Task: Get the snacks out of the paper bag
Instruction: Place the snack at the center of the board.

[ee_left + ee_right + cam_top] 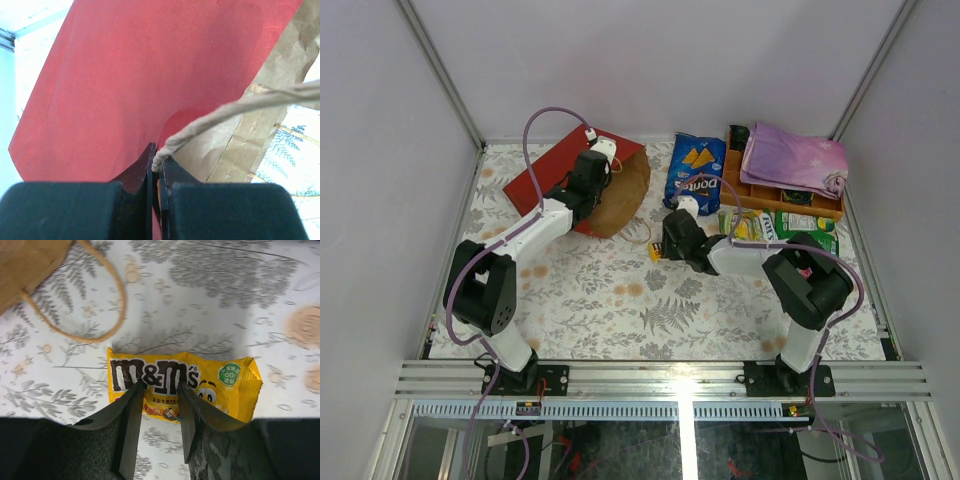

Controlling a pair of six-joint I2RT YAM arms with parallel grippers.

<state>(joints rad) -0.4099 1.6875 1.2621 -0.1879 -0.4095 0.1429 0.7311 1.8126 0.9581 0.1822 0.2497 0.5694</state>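
The red paper bag (552,172) lies on its side at the back left, its brown mouth facing right. My left gripper (607,163) is at the mouth's upper rim. In the left wrist view this gripper (158,159) is shut on the bag's string handle (240,105) where it meets the red paper (125,75). A yellow M&M's pack (220,385) is held in my right gripper just outside the mouth. My right gripper (159,387) has closed down onto the pack's near edge, one finger on each side of a strip of it. Seen from above, that gripper (665,245) covers most of the pack (655,254).
A blue Doritos bag (694,170) lies behind the right gripper. Green candy packs (802,225) rest at the right. The orange wooden tray (740,185) at the back right carries a folded purple cloth (790,158). The bag's other string handle (117,300) loops over the table near the yellow pack.
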